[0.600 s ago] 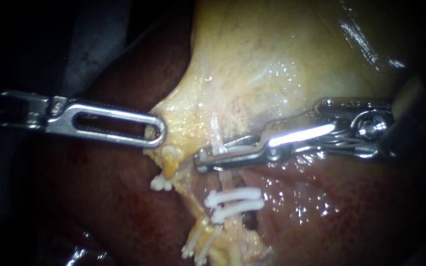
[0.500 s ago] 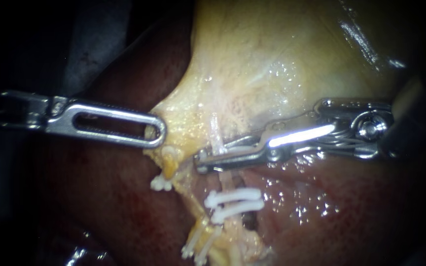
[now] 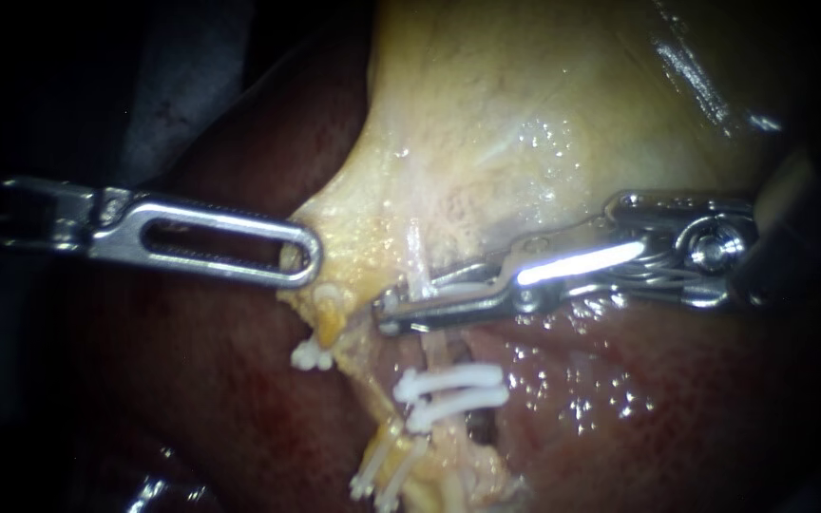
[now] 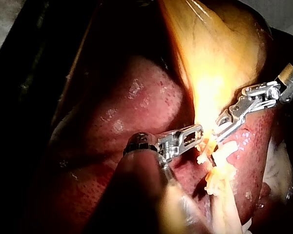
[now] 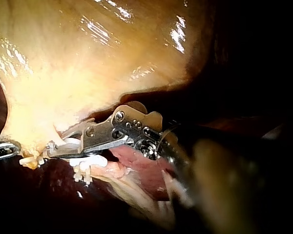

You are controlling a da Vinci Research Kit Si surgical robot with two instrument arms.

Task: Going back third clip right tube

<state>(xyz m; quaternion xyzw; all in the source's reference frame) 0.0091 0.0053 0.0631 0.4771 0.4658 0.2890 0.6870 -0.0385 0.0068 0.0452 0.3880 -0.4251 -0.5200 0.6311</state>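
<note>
Two white clips [image 3: 450, 389] already cross the right tube [image 3: 436, 348]. Just beyond, the right instrument [image 3: 390, 312] has its pincer clamped on the third clip [image 3: 466, 277] — release and withdrawal remain. The left instrument [image 3: 304, 258] — pincer clamped — holds the gallbladder [image 3: 525, 114] edge.

Endoscope: close to tissue, facing gallbladder [image 3: 544, 104] edge and liver [image 3: 192, 399]; left instrument [image 3: 306, 258] enters from view's left, right instrument [image 3: 387, 309] from right. Left wrist camera: behind own shaft, looking along it toward gallbladder, farther back, wider sweep of liver. Right wrist camera: behind own shaft, near, gallbladder filling space ahead. All three views share same patch: gallbladder edge, white clips [image 3: 448, 389], both instrument tips.
</note>
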